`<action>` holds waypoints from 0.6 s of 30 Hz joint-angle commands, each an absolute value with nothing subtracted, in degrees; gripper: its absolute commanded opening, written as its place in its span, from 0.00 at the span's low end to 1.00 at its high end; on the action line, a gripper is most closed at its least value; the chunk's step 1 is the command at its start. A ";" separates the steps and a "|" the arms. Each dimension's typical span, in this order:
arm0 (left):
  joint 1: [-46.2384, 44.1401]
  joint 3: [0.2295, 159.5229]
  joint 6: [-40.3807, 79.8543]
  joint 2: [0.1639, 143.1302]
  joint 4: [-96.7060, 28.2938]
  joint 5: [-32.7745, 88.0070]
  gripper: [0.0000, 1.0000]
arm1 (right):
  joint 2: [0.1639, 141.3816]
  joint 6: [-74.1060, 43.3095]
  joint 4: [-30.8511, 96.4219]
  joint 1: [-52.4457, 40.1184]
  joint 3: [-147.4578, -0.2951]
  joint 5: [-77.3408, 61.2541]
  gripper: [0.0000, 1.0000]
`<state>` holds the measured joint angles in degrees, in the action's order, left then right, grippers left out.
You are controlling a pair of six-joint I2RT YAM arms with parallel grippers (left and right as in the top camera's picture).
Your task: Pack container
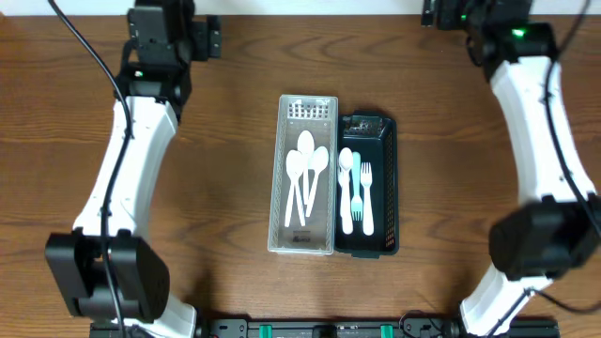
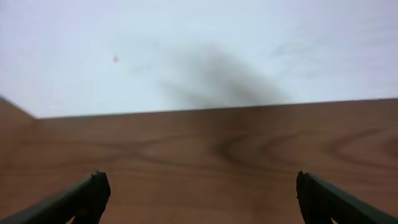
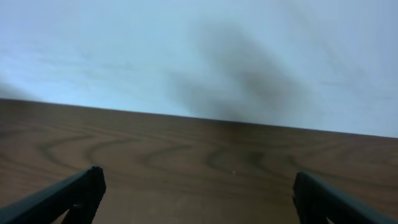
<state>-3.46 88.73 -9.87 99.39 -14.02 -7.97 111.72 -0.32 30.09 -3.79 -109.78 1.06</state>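
Observation:
A clear plastic container (image 1: 282,188) sits mid-table with three white spoons (image 1: 305,164) inside. A black container (image 1: 390,188) stands touching its right side and holds a white spoon (image 1: 345,164), a teal utensil (image 1: 356,188) and a white fork (image 1: 366,192). My left gripper (image 2: 199,193) is open and empty at the far left of the table, facing the wall. My right gripper (image 3: 196,193) is open and empty at the far right, facing the wall. Both are far from the containers.
The wood table (image 1: 216,188) shows around both containers. A white wall (image 2: 186,50) stands just past the table's far edge in both wrist views. The arm bases sit at the near corners.

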 commanded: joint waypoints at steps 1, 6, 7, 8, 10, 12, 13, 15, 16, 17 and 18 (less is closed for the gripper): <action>-2.50 88.64 -12.67 100.95 -14.96 -8.60 0.98 | 114.74 0.95 29.32 -3.99 -109.69 1.30 0.99; -2.00 85.93 -12.67 99.90 -15.94 -5.91 0.98 | 114.72 6.98 32.95 -3.31 -109.69 2.79 0.99; -2.00 85.06 -12.64 99.20 -15.97 -5.56 0.98 | 114.15 7.07 33.47 -3.27 -109.65 3.92 0.99; -2.00 84.18 -12.64 98.45 -15.99 -5.56 0.98 | 113.45 6.92 33.65 -3.07 -109.54 4.49 0.99; -2.00 81.14 -12.62 96.09 -15.46 -5.32 0.98 | 111.28 6.92 33.85 -2.44 -108.53 4.51 0.99; -2.00 76.36 -12.62 92.73 -13.13 -4.91 0.98 | 108.16 6.90 33.76 -1.37 -106.00 4.51 0.99; -2.00 73.21 -12.62 90.54 -11.27 -4.93 0.98 | 106.45 6.90 33.36 -0.78 -104.01 4.49 0.99; -2.00 66.15 -12.62 85.45 -6.59 -4.91 0.98 | 102.89 6.90 31.94 0.34 -98.78 4.49 0.99; -2.00 62.94 -12.62 83.02 -3.92 -4.93 0.98 | 101.38 6.92 31.18 0.82 -96.12 4.49 0.99; -2.00 60.29 -12.62 80.97 -1.63 -4.93 0.98 | 99.79 6.92 30.13 1.41 -93.25 4.49 0.99; -2.00 56.82 -12.60 78.08 1.28 -4.93 0.98 | 98.04 6.92 28.64 2.02 -89.97 4.49 0.99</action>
<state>-2.26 62.98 -12.08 84.75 -2.44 -5.28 102.94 5.91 30.11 0.30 -96.12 3.55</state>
